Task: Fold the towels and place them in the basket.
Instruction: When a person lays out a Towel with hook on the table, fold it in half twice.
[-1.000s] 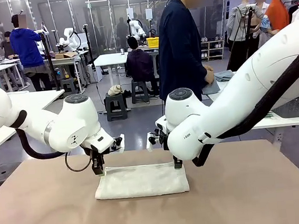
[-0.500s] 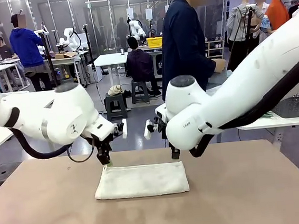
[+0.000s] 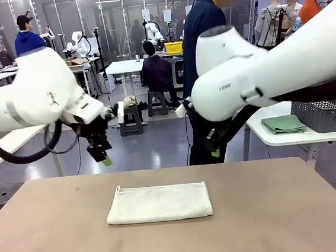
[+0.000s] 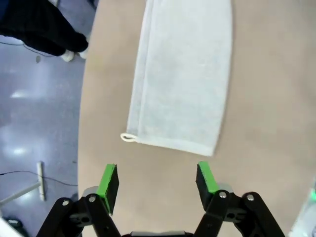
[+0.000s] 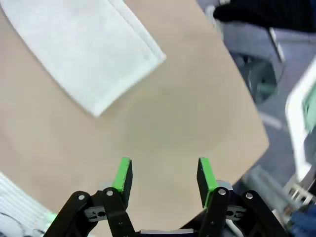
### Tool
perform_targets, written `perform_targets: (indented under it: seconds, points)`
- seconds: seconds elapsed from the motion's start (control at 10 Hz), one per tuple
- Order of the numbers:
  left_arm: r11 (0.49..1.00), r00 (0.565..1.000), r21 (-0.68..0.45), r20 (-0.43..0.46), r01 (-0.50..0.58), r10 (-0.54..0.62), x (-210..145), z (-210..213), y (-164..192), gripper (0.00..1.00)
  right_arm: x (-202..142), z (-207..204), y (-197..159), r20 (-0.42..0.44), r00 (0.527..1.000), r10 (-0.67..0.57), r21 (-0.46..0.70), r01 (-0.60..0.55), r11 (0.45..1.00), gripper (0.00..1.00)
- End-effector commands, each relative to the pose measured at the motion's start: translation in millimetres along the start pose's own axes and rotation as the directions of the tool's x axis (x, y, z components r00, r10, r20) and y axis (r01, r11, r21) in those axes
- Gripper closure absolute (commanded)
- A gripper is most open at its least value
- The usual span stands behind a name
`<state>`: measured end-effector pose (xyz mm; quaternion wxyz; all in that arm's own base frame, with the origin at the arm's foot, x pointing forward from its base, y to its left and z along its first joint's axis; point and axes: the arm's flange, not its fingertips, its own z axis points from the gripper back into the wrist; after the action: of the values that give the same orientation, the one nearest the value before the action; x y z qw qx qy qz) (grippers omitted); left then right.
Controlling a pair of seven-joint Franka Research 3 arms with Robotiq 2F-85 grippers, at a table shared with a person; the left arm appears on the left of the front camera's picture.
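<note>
A folded white towel (image 3: pixel 159 203) is seen flat on the worktop (image 3: pixel 284 216), below and between the left end effector (image 3: pixel 104 158) and right end effector (image 3: pixel 215 152), both held open and empty, seemingly poised for another fold.

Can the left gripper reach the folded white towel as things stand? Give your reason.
Probably yes: the left gripper hangs open above one end of the white towel, with nothing between them.

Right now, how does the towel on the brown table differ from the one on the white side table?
The white towel lies on the brown table; the greenish-grey towel lies on the white side table beside the basket. The white towel is a long, low strip; the greenish-grey towel is a more compact fold. Both lie flat, outside the basket.
</note>
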<state>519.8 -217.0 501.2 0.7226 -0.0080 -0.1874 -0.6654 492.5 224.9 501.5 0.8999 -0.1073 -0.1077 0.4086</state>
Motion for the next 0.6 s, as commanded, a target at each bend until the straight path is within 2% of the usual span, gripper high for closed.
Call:
perform_targets:
  seconds: [0.0,0.1,0.2,0.3,0.4,0.5]
  points:
    - [0.994,0.998,-0.107,0.069,0.006,0.002,-33.1,18.5,-6.2,0.2,-23.3,19.1,15.4,-0.112,0.98,-0.167,0.025,0.171,0.985,0.33]
    - [0.989,0.993,-0.149,0.12,0.013,0.006,-46.7,26.1,-5.0,0.2,-36.3,29.2,23.0,-0.143,0.959,-0.245,0.025,0.251,0.968,0.33]
    - [0.983,0.983,-0.183,0.182,0.013,0.021,-61.4,35.6,-4.3,0.2,-45.9,36.3,37.7,-0.149,0.958,-0.246,0.043,0.255,0.966,0.33]
    - [0.977,0.967,-0.213,0.251,0.015,0.04,-74.0,43.1,-3.9,0.2,-49.1,41.7,47.5,-0.096,0.981,-0.168,0.063,0.174,0.983,0.33]
    - [0.975,0.95,-0.22,0.305,0.003,0.065,-87.9,52.3,-5.4,0.2,-43.4,34.8,20.1,-0.152,0.967,-0.206,0.015,0.211,0.977,0.33]
    - [0.976,0.927,-0.22,0.367,-0.001,0.083,-103.8,62.0,-8.4,0.2,-43.4,34.8,20.1,-0.152,0.967,-0.206,0.015,0.211,0.977,0.33]
